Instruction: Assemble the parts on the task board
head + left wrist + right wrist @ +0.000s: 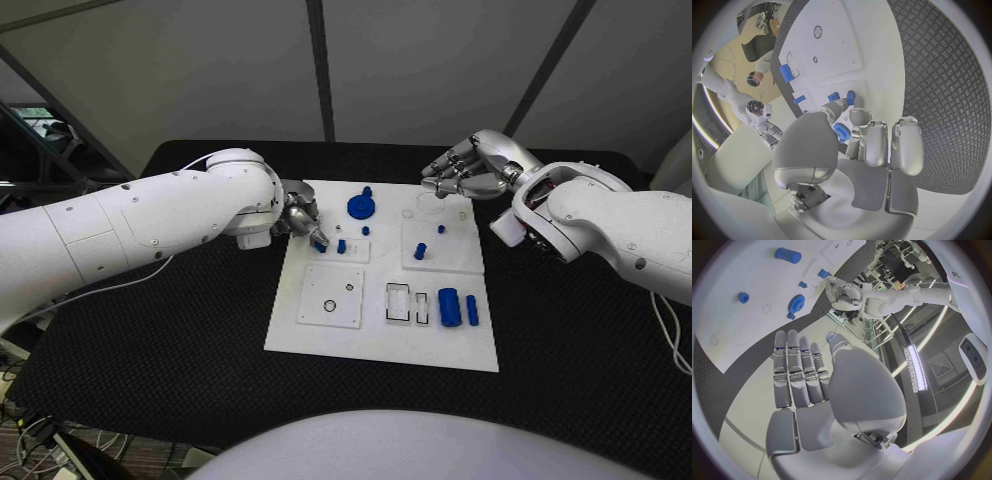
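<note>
Starting at the near end of the task board [378,345]: a fat blue cylinder [449,306] and a thinner blue pin [472,309] lie side by side, long axes running near to far, beside two empty rectangular slots. Neither hand is close to them.

Moving to the middle of the board, two short blue pegs [342,245] stand near its left edge, and another blue peg [420,251] stands further right. The left hand [299,217] hovers at that left edge, and the short pegs lie just to its right and slightly nearer, so this hand looks best placed for them. In the left wrist view its fingers [876,142] are loosely curled and slightly apart, thumb reaching toward the pegs [849,96], nothing gripped.

At the far end sits the blue gear [361,206], just right of the left hand, well left of the right one. The right hand [464,177] hangs over the far right corner; the right wrist view shows its fingers [798,372] straight, side by side, palm empty.
</note>
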Available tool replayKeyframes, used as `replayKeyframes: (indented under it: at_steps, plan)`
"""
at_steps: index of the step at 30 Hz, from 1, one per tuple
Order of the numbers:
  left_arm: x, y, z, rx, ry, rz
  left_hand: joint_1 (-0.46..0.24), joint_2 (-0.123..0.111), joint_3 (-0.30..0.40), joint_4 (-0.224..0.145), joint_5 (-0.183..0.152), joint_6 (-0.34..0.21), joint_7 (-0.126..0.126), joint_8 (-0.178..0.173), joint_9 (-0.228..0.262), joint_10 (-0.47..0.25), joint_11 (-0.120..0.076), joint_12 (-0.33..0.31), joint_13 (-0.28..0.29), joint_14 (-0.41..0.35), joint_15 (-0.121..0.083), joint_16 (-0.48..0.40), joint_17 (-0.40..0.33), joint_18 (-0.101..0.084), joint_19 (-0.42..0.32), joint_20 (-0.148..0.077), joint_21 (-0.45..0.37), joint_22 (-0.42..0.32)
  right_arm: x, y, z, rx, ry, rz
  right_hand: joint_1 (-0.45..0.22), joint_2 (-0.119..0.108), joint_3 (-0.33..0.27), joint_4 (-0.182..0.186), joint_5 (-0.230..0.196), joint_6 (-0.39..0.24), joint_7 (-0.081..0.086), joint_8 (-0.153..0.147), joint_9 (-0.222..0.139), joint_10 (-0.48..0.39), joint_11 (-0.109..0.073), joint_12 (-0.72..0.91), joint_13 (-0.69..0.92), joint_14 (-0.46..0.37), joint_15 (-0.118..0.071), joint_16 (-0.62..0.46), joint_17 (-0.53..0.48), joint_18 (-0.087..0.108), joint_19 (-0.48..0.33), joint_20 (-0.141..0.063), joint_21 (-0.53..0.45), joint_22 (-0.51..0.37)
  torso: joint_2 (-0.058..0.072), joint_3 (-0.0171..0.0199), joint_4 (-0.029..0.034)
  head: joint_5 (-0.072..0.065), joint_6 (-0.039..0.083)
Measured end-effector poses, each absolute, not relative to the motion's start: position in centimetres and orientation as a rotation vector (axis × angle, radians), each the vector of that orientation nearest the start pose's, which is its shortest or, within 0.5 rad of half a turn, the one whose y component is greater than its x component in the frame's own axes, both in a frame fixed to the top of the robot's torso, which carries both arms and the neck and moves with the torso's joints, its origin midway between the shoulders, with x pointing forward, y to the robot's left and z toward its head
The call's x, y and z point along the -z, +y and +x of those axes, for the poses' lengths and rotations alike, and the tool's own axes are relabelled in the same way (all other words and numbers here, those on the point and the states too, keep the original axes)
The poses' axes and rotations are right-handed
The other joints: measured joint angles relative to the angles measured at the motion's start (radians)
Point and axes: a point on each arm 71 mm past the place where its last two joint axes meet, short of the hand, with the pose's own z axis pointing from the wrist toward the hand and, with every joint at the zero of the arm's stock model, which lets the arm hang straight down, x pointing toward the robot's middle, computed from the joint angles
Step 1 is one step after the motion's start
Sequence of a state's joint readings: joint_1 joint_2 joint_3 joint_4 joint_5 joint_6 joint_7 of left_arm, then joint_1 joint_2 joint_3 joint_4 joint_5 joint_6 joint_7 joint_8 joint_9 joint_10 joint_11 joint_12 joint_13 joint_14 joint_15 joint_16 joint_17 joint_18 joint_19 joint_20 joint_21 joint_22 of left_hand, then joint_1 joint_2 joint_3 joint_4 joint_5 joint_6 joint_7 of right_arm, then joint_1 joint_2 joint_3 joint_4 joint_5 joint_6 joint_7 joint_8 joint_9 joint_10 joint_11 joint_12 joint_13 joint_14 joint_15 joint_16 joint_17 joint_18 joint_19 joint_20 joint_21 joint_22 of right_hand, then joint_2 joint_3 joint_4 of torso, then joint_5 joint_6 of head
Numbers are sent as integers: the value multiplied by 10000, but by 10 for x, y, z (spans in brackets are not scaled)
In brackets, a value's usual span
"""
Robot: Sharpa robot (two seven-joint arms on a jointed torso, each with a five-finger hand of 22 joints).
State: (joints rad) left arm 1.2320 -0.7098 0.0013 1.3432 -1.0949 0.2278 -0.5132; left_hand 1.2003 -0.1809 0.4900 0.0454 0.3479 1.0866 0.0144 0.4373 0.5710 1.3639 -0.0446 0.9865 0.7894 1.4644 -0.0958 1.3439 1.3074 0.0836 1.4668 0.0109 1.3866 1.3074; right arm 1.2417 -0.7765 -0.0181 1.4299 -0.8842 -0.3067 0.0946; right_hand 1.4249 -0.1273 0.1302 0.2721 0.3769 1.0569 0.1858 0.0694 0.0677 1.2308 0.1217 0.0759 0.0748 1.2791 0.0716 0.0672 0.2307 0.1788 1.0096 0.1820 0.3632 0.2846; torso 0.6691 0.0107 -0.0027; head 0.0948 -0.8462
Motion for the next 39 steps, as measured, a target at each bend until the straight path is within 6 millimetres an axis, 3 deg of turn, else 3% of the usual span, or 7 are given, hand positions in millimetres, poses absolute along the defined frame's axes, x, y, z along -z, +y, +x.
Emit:
replayKeyframes:
  at_steps: [2, 7, 14, 29, 39]
  plan:
    - [211, 201, 515, 3796, 23321, -1619, -178, 91, 0, 0, 0, 40, -38, -4, 12, 2, 1, 0, 12, 0, 0, 0, 0, 0, 0, 0, 0, 0, 160, -192, 512, -10488, 16566, 2853, 0, 0, 0, 0, 0, 0, 0, 0, 0, 0, 0, 0, 0, 0, 0, 0, -4, 0, 0, 0, 0, 0, 0, 0, -3, 0, 0]
    - [212, 202, 516, 3778, 23311, -1652, -750, 47, 55, -234, 3, 197, -93, 52, 41, 149, -111, 55, 88, 37, -42, 0, 0, -1, 0, 0, 0, 0, 160, -192, 512, -10485, 16566, 2855, 0, 0, 0, 0, 0, 0, 0, 0, 0, 0, 0, 0, 0, 0, 0, 0, -3, 0, 0, 0, 0, 0, 1, -2, -5, -4, 0]
    - [213, 202, 515, 3772, 23324, -1664, -1062, 183, -869, 146, -39, 269, -94, 92, 57, 228, -190, 116, 194, -25, -136, 0, 0, 0, 0, 0, 0, 0, 161, -192, 512, -10482, 16566, 2857, 0, 0, 0, 0, 27, 0, 0, 0, 0, 0, 0, 0, 0, 0, 0, 0, -3, 0, 0, 0, -15, 1, 1, -2, -5, -12, 0]
    - [214, 202, 515, 3755, 23343, -1708, -1135, 259, -1332, 371, -39, 268, -93, 91, 55, 192, -155, 116, 212, -27, -137, 0, 0, 0, 0, 0, 0, 0, 161, -192, 512, -10473, 16566, 2862, 0, 0, 0, 0, 38, -36, 36, 0, 0, 0, 0, 0, 0, 0, 0, 0, -2, 0, 0, 0, -42, -7, 5, -1, -8, -18, -9]
    - [215, 204, 516, 3721, 23348, -1744, -1474, 319, -2075, 802, -38, 321, -39, 50, 47, 169, -134, 116, 279, -27, -138, 0, 0, 0, -1, 1, -1, 0, 161, -193, 512, -10467, 16566, 2866, 1, -1, -25, 25, 38, -36, 36, 0, 0, 0, 0, 0, -9, -35, 35, 0, -13, 1, 0, 0, -42, -17, 3, -3, -8, -16, -12]
